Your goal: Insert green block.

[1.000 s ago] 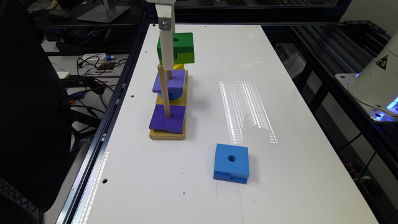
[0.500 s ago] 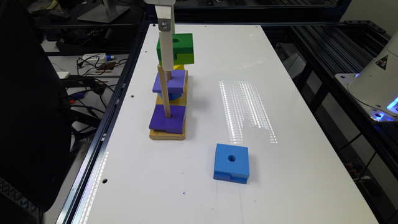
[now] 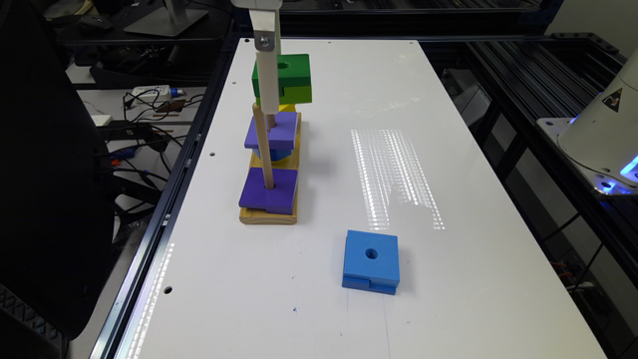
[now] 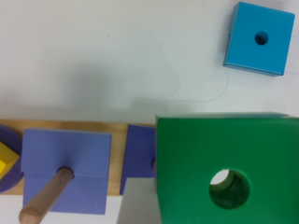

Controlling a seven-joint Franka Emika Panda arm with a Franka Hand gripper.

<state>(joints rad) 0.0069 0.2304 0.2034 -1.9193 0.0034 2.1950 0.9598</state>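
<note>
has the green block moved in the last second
No. In the exterior view the green block hangs at the same spot above the purple block on the wooden base, just as it did a second ago.

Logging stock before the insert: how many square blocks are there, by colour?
Green block: 1
Purple blocks: 2
Blue block: 1
Total: 4
</note>
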